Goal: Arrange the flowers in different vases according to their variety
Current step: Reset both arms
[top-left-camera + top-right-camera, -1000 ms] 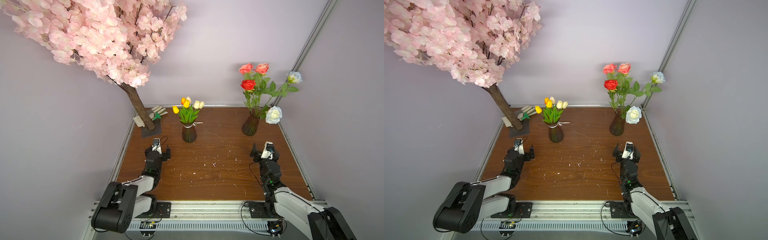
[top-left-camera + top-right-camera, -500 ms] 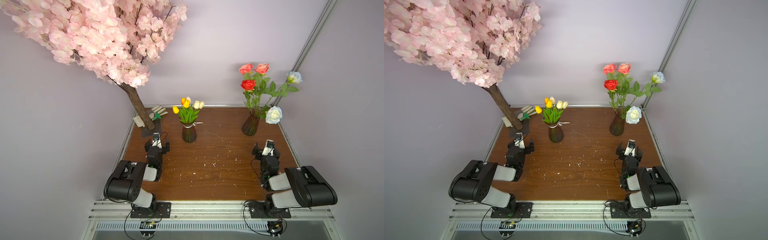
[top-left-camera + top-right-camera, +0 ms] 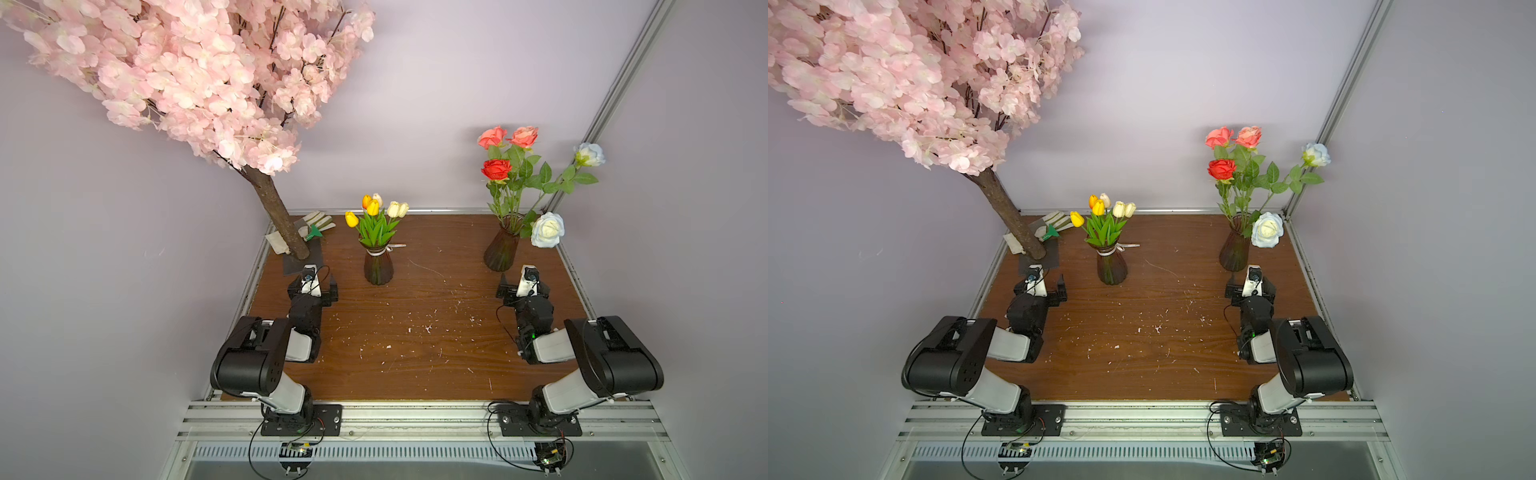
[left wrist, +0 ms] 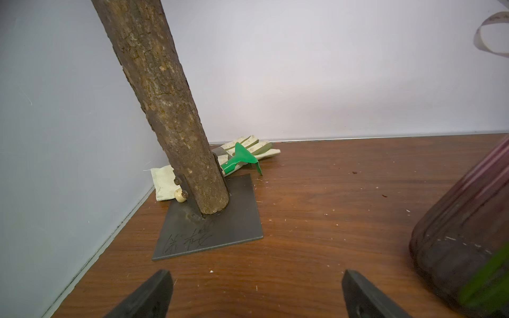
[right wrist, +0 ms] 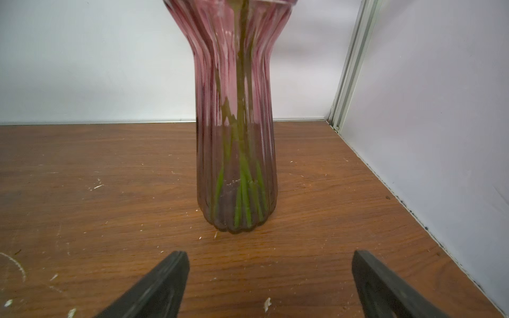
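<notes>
Your sorting looks done: tulips [image 3: 376, 212] fill the ribboned vase [image 3: 378, 268] toward the back edge of the table [image 3: 415, 357], roses [image 3: 513, 166] the plain vase [image 3: 500, 253] by its back right corner. Your left claw [image 4: 256, 275] and right claw [image 5: 270, 256] both gape empty.

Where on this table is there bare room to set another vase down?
Free: the wide middle of the table, between the left gripper and right gripper; also the strip between the tulip vase and rose vase. Crowded: the far corner with the trunk and glove.
</notes>
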